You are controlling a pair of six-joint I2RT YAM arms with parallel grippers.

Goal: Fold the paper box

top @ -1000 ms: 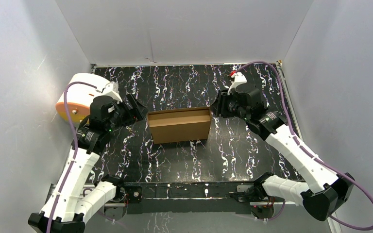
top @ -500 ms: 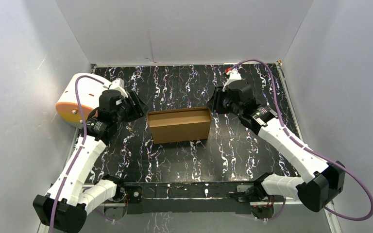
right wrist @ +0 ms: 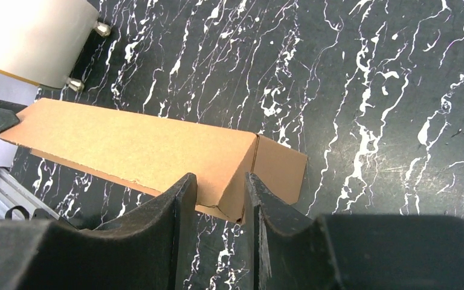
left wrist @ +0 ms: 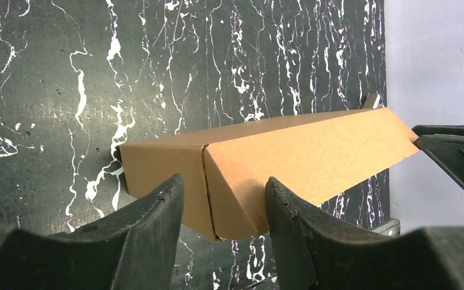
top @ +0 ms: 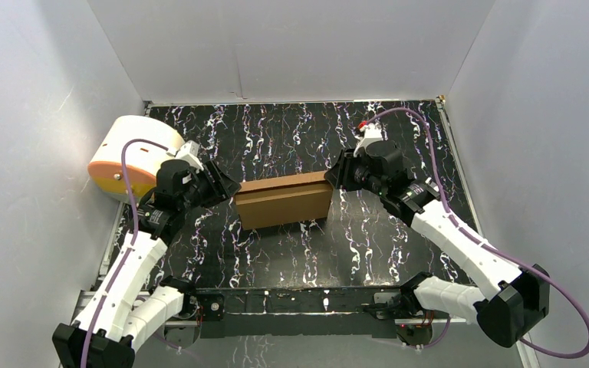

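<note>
- A cream-white cylinder (top: pixel 134 142) with an orange face sits at the far-left edge of the black, white-veined tabletop (top: pixel 291 130), just beside the left arm.
- The left jaws stand apart astride the left end corner of the paper box (top: pixel 284 201); whether they pinch it cannot be told.
- The box is plain brown cardboard, long and shallow, with creased corners, and lies across the middle of the tabletop between both arms.
- The right jaws are part open around its right end corner.

The paper box (top: pixel 284 201) is matt brown cardboard, the table (top: pixel 276 130) a smooth black surface veined white, the cylinder (top: pixel 134 142) smooth cream plastic.
</note>
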